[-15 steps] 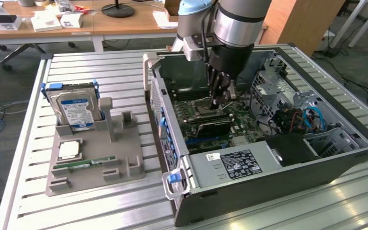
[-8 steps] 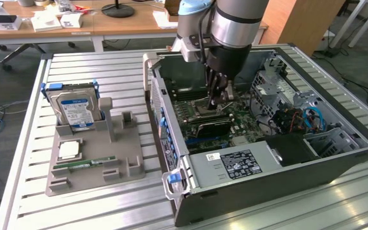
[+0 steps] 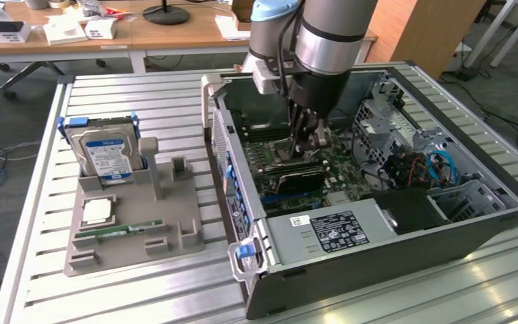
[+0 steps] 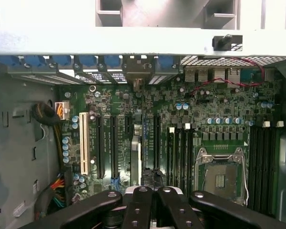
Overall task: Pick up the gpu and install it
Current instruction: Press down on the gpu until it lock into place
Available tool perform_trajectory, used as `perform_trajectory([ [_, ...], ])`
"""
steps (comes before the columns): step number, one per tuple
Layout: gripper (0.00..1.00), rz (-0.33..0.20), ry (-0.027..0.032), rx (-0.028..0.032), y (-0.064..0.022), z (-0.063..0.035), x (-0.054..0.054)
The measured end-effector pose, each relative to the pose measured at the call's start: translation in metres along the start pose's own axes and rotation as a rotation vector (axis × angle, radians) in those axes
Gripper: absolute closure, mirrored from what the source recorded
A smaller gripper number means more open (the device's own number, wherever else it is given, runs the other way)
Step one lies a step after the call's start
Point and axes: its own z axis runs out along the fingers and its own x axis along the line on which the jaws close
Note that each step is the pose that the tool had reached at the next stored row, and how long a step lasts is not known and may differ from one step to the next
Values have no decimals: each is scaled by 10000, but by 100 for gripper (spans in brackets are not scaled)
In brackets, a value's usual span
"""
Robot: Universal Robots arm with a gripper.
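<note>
Robot arm runs off the top edge of the exterior view, and its gripper ends just above the upper edge of the gpu. Sticker on the power supply, lower middle? Print's way too small to read.

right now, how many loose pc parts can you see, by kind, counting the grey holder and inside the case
hard drive: 1
cpu: 1
memory stick: 1
gpu: 1, inside the computer case
total: 4
</note>
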Motion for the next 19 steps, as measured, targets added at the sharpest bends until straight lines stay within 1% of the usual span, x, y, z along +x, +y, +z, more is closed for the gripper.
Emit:
perform_trajectory([
  [7,89,0,-3,1,1,114,3],
  [13,89,1,-1,0,1,126,4],
  [19,89,-2,-1,0,16,183,-1],
])
